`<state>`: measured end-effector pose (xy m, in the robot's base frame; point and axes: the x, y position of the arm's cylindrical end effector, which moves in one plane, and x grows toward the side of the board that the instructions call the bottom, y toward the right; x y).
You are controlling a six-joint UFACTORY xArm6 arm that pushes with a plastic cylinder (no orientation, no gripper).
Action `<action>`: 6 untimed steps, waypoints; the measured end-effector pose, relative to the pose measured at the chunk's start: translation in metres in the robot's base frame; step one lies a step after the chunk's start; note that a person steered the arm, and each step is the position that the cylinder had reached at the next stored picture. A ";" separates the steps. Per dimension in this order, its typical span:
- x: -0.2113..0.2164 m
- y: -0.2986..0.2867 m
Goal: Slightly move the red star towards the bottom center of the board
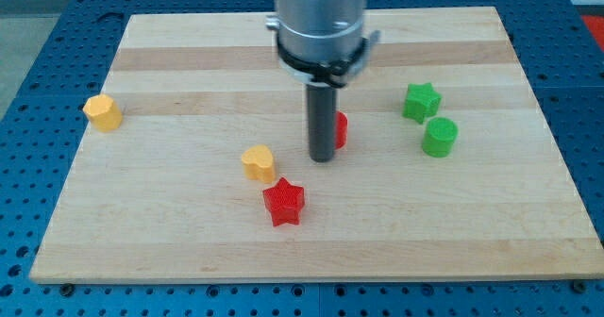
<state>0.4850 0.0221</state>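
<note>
Nearest the view's bottom, the red star (284, 202) lies flat on the board (142, 241), a little left of centre and well clear of the bottom edge. Just above it to the left sits a yellow heart (258, 163), near the star but apart from it. My tip (323, 158) rests on the board above and to the right of the star — not touching it — with a second red block (341, 129) just behind the rod, mostly hidden, shape not readable. No jaws exist on this rod. At the view's left edge stands a yellow block (103, 112). At the right, a green star (422, 102) sits just above a green cylinder (439, 137), the two close together.
</note>
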 end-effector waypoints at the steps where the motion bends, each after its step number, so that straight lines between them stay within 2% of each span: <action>1: 0.040 -0.009; 2: 0.039 -0.097; 3: -0.006 -0.162; 4: -0.013 -0.164; 6: 0.023 -0.137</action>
